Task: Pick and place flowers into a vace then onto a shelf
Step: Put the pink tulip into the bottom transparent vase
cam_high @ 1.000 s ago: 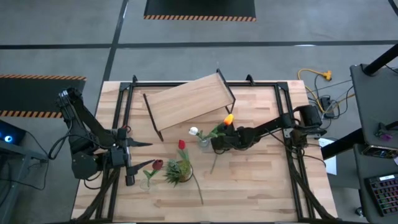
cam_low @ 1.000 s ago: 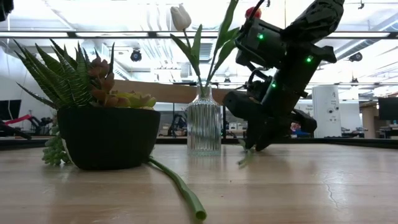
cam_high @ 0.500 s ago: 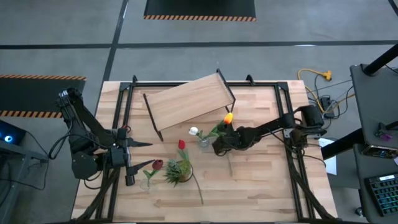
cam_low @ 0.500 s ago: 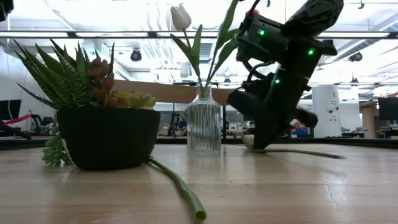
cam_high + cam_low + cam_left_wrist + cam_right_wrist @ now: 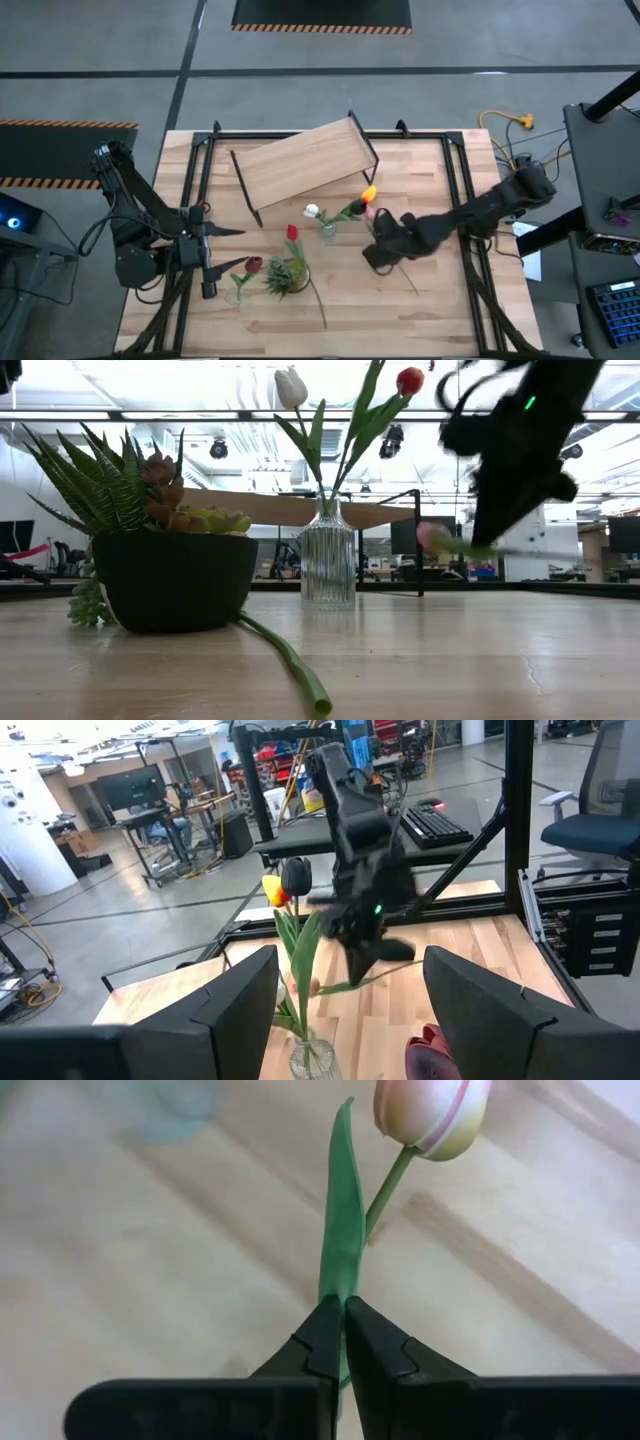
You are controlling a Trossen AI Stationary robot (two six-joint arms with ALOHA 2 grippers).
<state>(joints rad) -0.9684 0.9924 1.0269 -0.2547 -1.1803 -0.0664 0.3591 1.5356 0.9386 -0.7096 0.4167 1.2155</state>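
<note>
My right gripper (image 5: 343, 1330) is shut on a pink tulip (image 5: 432, 1115) and hangs over the table's middle (image 5: 385, 245), right of the glass vase (image 5: 327, 228). The vase (image 5: 328, 565) stands upright and holds a white tulip (image 5: 291, 387) and a red-orange one (image 5: 410, 380). A red tulip (image 5: 292, 232) lies on the table by the plant pot. The shelf (image 5: 305, 165) stands at the far middle. My left gripper (image 5: 228, 250) waits open at the left, beside a dark maroon tulip (image 5: 253, 265). My right gripper pinches the pink tulip's stem and leaf base (image 5: 343, 1285) between its two fingers, a short way below the head. The fingers slant down from the table's right side. The tulip is lifted clear and lies about level, head (image 5: 435, 538) toward the vase and stem (image 5: 560, 552) trailing away behind the fingers.
A black pot with a spiky succulent (image 5: 287, 275) stands near the table's middle front, showing large in the low view (image 5: 175, 575). Black frame rails (image 5: 465, 200) run along both sides of the table.
My right gripper has risen from the tabletop beside the vase and swung toward the table's right and near edges. The pink tulip, which lay with its stem on the table, has come up with it and now hangs clear.
</note>
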